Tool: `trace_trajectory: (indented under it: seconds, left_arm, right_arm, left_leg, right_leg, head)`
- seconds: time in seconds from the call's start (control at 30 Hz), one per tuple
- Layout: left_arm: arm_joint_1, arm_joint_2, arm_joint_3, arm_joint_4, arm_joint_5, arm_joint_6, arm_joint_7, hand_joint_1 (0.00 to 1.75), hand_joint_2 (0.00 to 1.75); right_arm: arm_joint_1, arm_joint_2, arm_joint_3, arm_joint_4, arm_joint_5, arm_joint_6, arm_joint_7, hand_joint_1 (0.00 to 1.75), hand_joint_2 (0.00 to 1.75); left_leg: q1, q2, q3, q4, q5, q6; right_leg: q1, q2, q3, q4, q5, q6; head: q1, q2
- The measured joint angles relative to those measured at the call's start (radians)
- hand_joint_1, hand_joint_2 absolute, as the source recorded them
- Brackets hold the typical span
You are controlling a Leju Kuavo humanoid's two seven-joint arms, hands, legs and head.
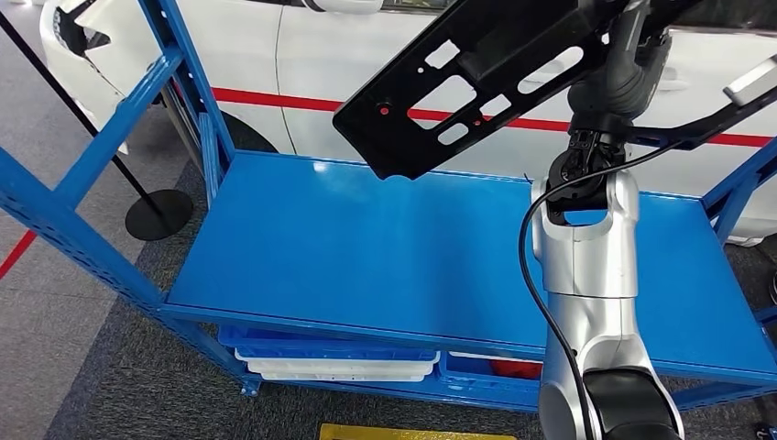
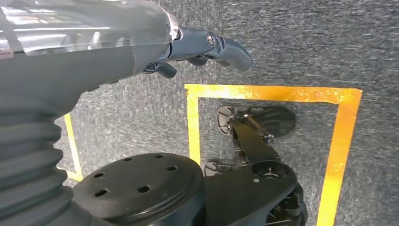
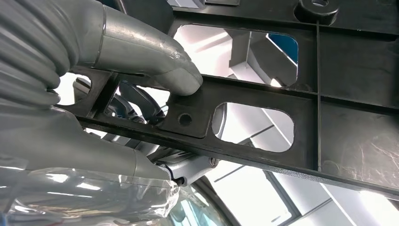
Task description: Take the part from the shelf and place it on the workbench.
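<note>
The right hand [image 3: 141,89] grips a flat black part [image 1: 458,82] with cut-out slots, raised above the bare blue shelf [image 1: 366,247]. The left hand [image 2: 207,47] hangs empty, fingers loosely extended.

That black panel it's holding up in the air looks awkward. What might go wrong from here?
The long black part is held by the right hand near one end, so its free end could sag or slip out. It hangs above the blue shelf and could knock the blue upright. The white car stands close behind.
</note>
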Motion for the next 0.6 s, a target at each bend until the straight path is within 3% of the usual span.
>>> trace_trajectory:
  seconds: [0.07, 0.13, 0.17, 0.2, 0.23, 0.33, 0.37, 0.43, 0.5, 0.53, 0.6]
  left_arm:
    - [-0.001, -0.001, 0.000, 0.000, -0.003, 0.000, 0.008, 0.00, 1.75]
    - [-0.003, -0.001, 0.000, 0.000, -0.007, -0.001, 0.014, 0.00, 1.75]
    - [-0.003, -0.002, 0.000, 0.000, -0.008, -0.001, 0.017, 0.00, 1.75]
    - [-0.003, -0.002, 0.000, 0.000, -0.009, -0.002, 0.020, 0.00, 1.75]
    - [-0.002, -0.002, 0.000, 0.000, -0.009, -0.003, 0.024, 0.00, 1.75]
    - [-0.003, -0.004, 0.000, 0.000, -0.011, -0.007, 0.032, 0.00, 1.75]
    - [-0.004, -0.004, 0.000, 0.000, -0.012, -0.007, 0.034, 0.00, 1.75]
    - [-0.004, -0.005, 0.000, 0.000, -0.014, -0.008, 0.038, 0.00, 1.75]
    - [-0.003, -0.005, 0.000, 0.000, -0.016, -0.009, 0.042, 0.00, 1.75]
    - [-0.002, -0.005, 0.000, 0.000, -0.018, -0.009, 0.044, 0.00, 1.75]
    - [-0.003, -0.005, 0.000, 0.000, -0.020, -0.009, 0.046, 0.00, 1.75]
  right_arm:
    - [0.003, -0.001, 0.000, 0.000, 0.001, 0.007, -0.008, 1.75, 1.75]
    - [0.013, -0.003, 0.000, 0.000, 0.003, 0.012, -0.014, 1.75, 1.75]
    - [0.021, -0.004, 0.001, 0.000, 0.005, 0.014, -0.016, 1.75, 1.75]
    - [0.028, -0.005, 0.001, 0.000, 0.006, 0.015, -0.018, 1.75, 1.75]
    - [0.033, -0.005, 0.001, 0.000, 0.009, 0.015, -0.020, 1.75, 1.75]
    - [0.036, -0.005, 0.001, 0.000, 0.016, 0.017, -0.026, 1.75, 1.75]
    - [0.036, -0.005, 0.001, 0.000, 0.017, 0.017, -0.028, 1.75, 1.75]
    - [0.036, -0.005, 0.002, 0.000, 0.022, 0.017, -0.030, 1.75, 1.75]
    - [0.036, -0.005, 0.003, 0.000, 0.026, 0.016, -0.033, 1.75, 1.75]
    - [0.035, -0.005, 0.004, -0.001, 0.029, 0.015, -0.034, 1.75, 1.75]
    - [0.034, -0.005, 0.005, -0.002, 0.035, 0.012, -0.036, 1.75, 1.75]
  left_leg:
    - [0.003, 0.004, 0.005, -0.009, 0.005, 0.008]
    - [-0.001, 0.005, 0.006, -0.010, 0.005, 0.012]
    - [-0.004, 0.005, 0.005, -0.009, 0.005, 0.012]
    - [-0.007, 0.004, 0.005, -0.008, 0.005, 0.012]
    - [-0.009, 0.004, 0.005, -0.006, 0.004, 0.012]
    - [-0.015, 0.003, 0.003, 0.001, 0.005, 0.007]
    - [-0.016, 0.003, 0.001, 0.002, 0.007, 0.002]
    - [-0.016, 0.003, -0.001, 0.000, 0.015, -0.011]
    - [-0.015, 0.003, -0.007, 0.003, 0.013, -0.024]
    - [-0.013, 0.003, -0.015, 0.021, -0.008, -0.030]
    - [-0.008, 0.005, -0.046, 0.114, -0.089, -0.040]
  right_leg:
    - [0.004, 0.000, -0.040, 0.087, -0.053, -0.007]
    - [0.011, 0.000, -0.117, 0.232, -0.112, -0.015]
    - [0.014, 0.000, -0.146, 0.281, -0.118, -0.017]
    - [0.017, 0.000, -0.162, 0.299, -0.107, -0.021]
    - [0.019, 0.000, -0.157, 0.274, -0.075, -0.026]
    - [0.029, 0.000, -0.085, 0.097, 0.024, -0.046]
    - [0.033, 0.000, -0.071, 0.063, 0.037, -0.052]
    - [0.040, 0.000, -0.071, 0.049, 0.046, -0.060]
    - [0.035, -0.002, -0.077, 0.040, 0.058, -0.073]
    - [0.033, -0.003, -0.082, 0.034, 0.067, -0.081]
    - [0.031, -0.006, -0.095, 0.029, 0.084, -0.090]
  head:
    - [0.000, 0.000]
    - [0.000, 0.000]
    - [0.000, 0.000]
    - [0.000, 0.000]
    - [0.000, 0.000]
    - [0.000, 0.000]
    - [0.000, 0.000]
    - [0.000, 0.000]
    - [0.000, 0.000]
    - [0.000, 0.000]
    - [0.000, 0.000]
